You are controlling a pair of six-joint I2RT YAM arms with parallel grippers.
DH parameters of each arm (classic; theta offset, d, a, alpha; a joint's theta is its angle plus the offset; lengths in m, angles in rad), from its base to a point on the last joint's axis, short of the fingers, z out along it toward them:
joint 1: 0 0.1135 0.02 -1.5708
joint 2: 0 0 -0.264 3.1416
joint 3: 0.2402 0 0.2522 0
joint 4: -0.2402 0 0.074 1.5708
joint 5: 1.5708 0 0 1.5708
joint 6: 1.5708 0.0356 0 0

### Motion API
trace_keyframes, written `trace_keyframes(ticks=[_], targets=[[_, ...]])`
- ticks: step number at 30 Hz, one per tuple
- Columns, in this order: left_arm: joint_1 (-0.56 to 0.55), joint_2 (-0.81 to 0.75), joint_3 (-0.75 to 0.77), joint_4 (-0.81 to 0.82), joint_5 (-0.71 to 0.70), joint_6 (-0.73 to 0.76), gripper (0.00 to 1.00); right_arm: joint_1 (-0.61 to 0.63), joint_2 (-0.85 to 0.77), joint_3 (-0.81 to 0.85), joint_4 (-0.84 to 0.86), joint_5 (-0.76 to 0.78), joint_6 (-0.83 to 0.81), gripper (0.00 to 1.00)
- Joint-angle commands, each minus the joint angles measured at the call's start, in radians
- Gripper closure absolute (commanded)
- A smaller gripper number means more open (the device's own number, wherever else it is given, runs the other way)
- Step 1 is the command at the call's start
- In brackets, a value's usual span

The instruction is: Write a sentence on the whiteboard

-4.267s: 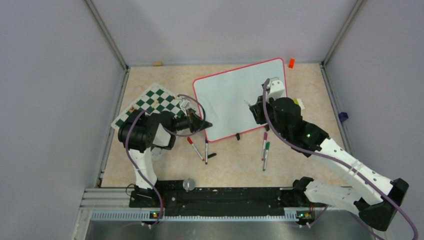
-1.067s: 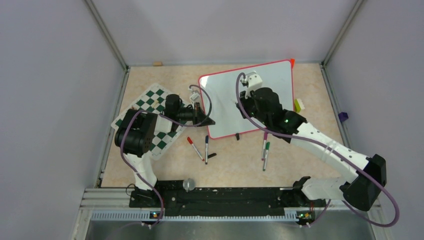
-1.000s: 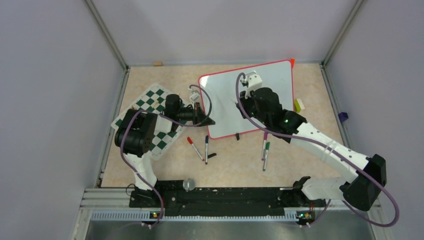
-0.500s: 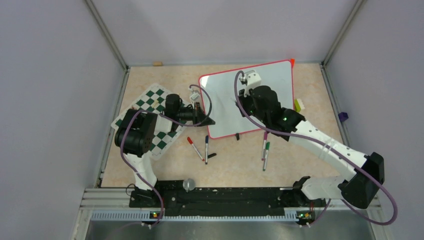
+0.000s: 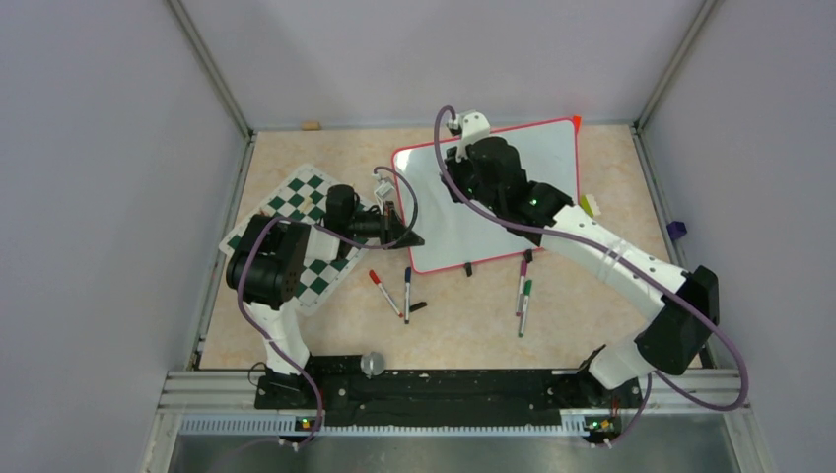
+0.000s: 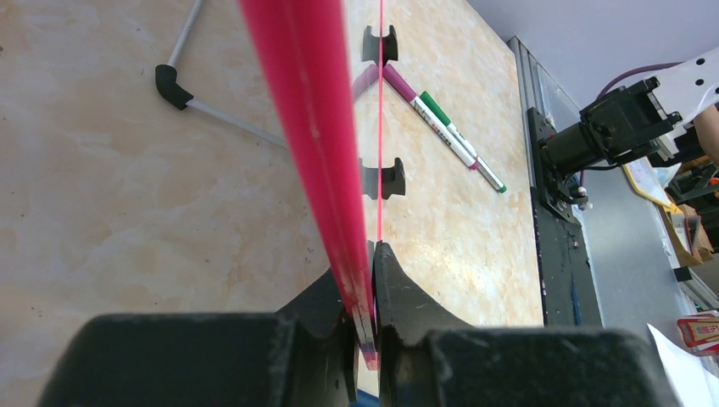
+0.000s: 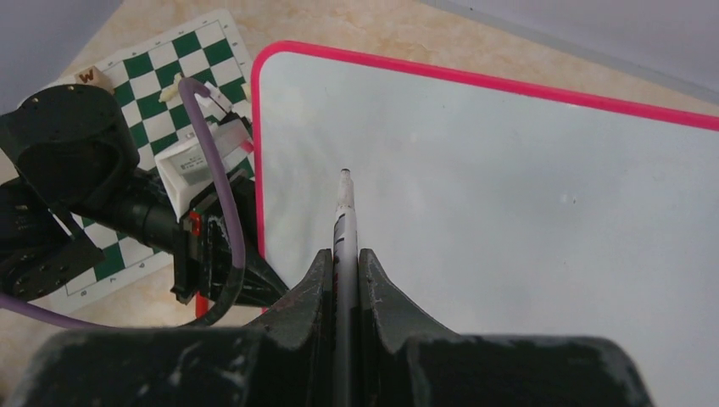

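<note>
The whiteboard (image 5: 537,168) lies slanted on the table, white with a red frame, and its surface shows no writing. My left gripper (image 5: 409,239) is shut on its lower left edge. In the left wrist view the red frame (image 6: 314,127) runs down between the closed fingers of the left gripper (image 6: 365,264). My right gripper (image 5: 455,185) hovers over the board's upper left part. In the right wrist view the right gripper (image 7: 343,254) is shut on a thin marker (image 7: 343,216) whose tip points at the whiteboard (image 7: 509,186). I cannot tell whether the tip touches.
A green-and-white chess mat (image 5: 296,209) lies left of the board, under the left arm. Loose markers lie in front: red (image 5: 384,292), blue (image 5: 407,291) and a purple-green pair (image 5: 523,296). Small blocks sit right of the board: orange (image 5: 575,121) and yellow-green (image 5: 590,205).
My right arm has swung left and farther back over the board with the marker. The left gripper and the board have held still over the last second.
</note>
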Motion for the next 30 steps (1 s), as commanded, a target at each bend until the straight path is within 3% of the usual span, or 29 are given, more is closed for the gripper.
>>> trace_keyframes(ticks=[1,9,30], targets=[[-0.014,0.027,-0.003,-0.043,0.04,0.105,1.0,0.005,0.038,0.105,-0.008,0.009,-0.011,1.0],[-0.014,0.027,-0.003,-0.043,0.041,0.105,1.0,0.011,0.148,0.227,-0.058,0.008,-0.043,1.0],[-0.014,0.026,-0.005,-0.053,0.044,0.119,1.0,0.012,0.268,0.338,-0.041,-0.015,-0.044,1.0]])
